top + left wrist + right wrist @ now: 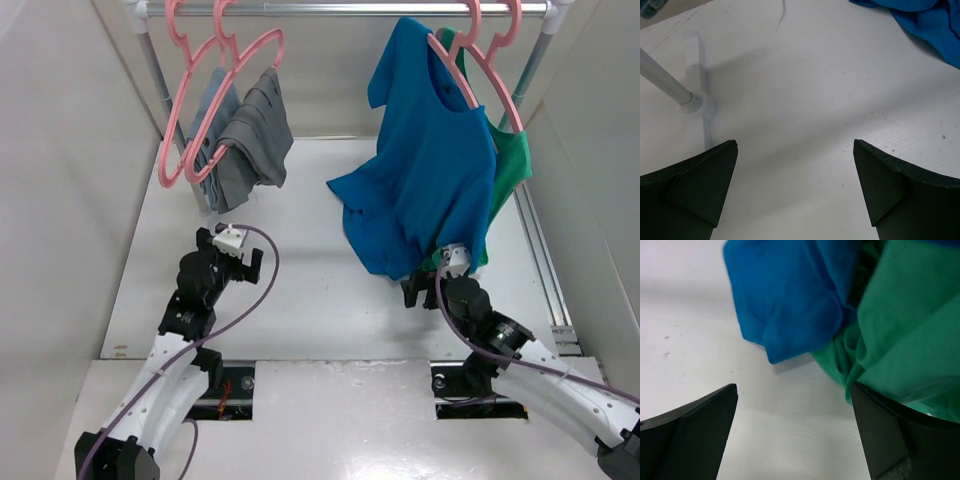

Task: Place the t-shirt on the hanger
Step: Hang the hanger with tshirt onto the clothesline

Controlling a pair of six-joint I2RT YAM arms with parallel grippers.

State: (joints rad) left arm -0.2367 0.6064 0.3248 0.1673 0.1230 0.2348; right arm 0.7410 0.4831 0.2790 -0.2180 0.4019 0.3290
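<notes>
Spread wide: left claw [795,146] over bare table [815,75], right claw [794,388] beside t-shirt [425,190] hem hanging from hanger [482,72]

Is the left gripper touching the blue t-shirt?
Apart. The top view shows bare table between the left gripper and the t-shirt hanging at the right.
</notes>
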